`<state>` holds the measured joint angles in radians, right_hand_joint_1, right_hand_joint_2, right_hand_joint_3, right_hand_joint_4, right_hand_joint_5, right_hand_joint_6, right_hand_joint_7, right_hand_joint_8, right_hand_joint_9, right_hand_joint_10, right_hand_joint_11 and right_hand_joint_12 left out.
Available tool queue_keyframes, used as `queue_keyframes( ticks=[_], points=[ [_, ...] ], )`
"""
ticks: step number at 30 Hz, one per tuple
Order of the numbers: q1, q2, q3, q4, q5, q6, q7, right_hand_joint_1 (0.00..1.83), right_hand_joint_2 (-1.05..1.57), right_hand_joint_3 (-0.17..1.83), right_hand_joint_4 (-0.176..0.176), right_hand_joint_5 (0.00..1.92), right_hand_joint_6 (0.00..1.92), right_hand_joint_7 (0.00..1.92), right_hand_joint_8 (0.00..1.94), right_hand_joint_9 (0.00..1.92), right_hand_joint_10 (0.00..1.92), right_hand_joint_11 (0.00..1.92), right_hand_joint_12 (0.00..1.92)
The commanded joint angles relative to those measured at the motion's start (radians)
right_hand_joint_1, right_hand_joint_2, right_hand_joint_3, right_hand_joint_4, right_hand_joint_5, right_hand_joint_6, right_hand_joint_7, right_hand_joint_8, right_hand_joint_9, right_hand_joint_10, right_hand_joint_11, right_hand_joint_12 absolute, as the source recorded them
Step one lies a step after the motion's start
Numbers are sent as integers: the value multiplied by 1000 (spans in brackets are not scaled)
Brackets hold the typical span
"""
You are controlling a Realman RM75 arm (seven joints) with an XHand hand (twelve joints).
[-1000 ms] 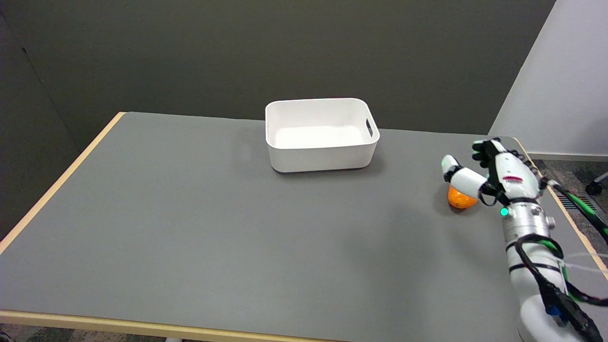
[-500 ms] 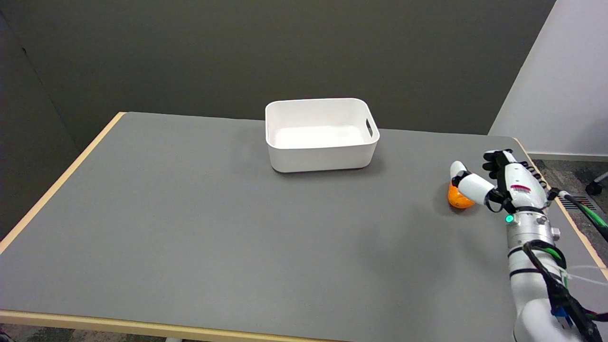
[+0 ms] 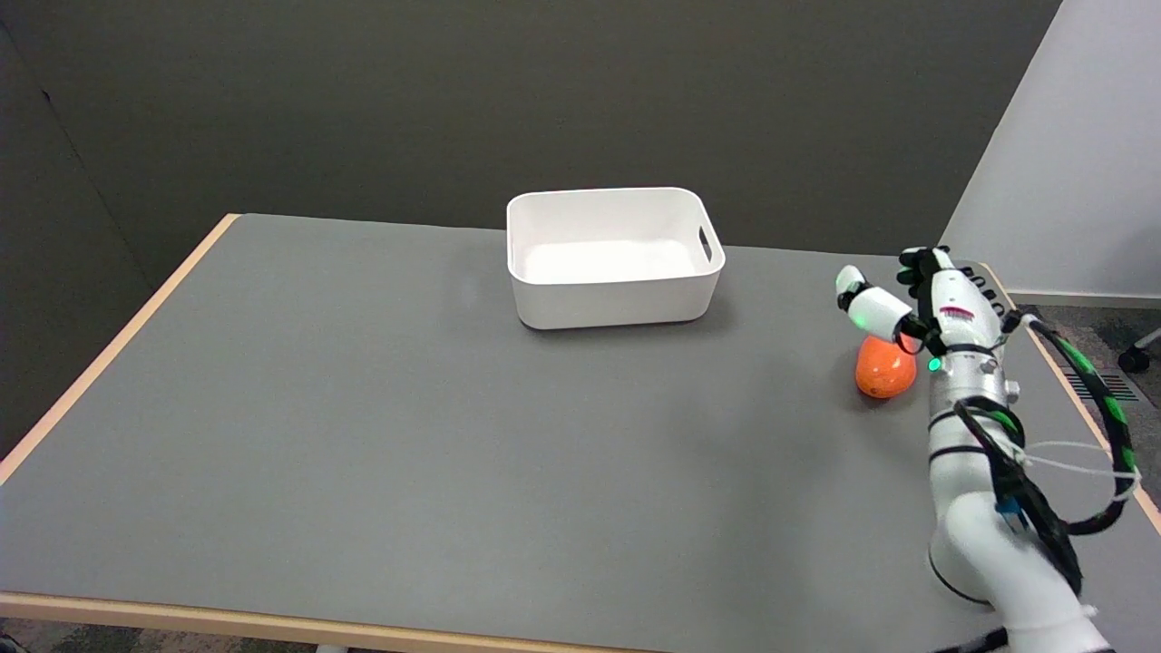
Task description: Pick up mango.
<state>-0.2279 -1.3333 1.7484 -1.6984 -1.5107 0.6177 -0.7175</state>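
Observation:
The mango (image 3: 882, 369), orange and rounded, lies on the grey table (image 3: 453, 435) near its right edge. My right hand (image 3: 916, 304) hovers just above and behind it, reaching in from the lower right. The thumb sticks out to the left and the dark fingers (image 3: 918, 266) point away from the camera, apart from the thumb. Nothing is held between them. The thumb's base covers the mango's top right, so I cannot tell whether the palm touches the fruit.
A white rectangular bin (image 3: 613, 257) with a handle slot stands at the back middle of the table. The table's right edge (image 3: 1043, 349) runs close beside the mango and arm. Green and black cables (image 3: 1102, 408) loop off the forearm.
The hand moved back toward the far side, uncovering most of the fruit. The mango stays in the same spot on the table.

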Motion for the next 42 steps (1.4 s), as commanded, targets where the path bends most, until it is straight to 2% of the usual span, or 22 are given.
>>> queue_keyframes(
  ticks=[1, 7, 10, 18, 23, 26, 31, 42],
  points=[
    [145, 93, -255, -11, 79, 468, -176, 414, 699, 750, -176, 204, 590, 348, 697, 247, 1085, 493, 1775],
    [159, 30, -531, -111, 91, 869, -314, 412, 711, 735, -176, 149, 543, 252, 640, 161, 1002, 465, 1764],
    [151, -22, -633, -117, 47, 994, -324, 409, 718, 730, -176, 115, 508, 201, 599, 113, 956, 442, 1748],
    [110, -157, -784, -60, -144, 1113, -324, 421, 717, 739, -176, 64, 454, 155, 575, 79, 913, 409, 1729],
    [111, -250, -842, 54, -157, 1214, -313, 400, 730, 723, -176, 35, 436, 128, 563, 75, 905, 411, 1717],
    [110, -287, -839, 87, -167, 1217, -313, 397, 730, 721, -176, 21, 426, 112, 553, 65, 894, 410, 1716],
    [171, -257, -836, 94, -124, 1208, -313, 392, 728, 721, -176, 0, 409, 94, 541, 57, 883, 408, 1715],
    [364, -71, -834, 186, 210, 1151, -264, 388, 724, 729, -176, -1, 384, 74, 529, 44, 864, 408, 1714]
  ],
)
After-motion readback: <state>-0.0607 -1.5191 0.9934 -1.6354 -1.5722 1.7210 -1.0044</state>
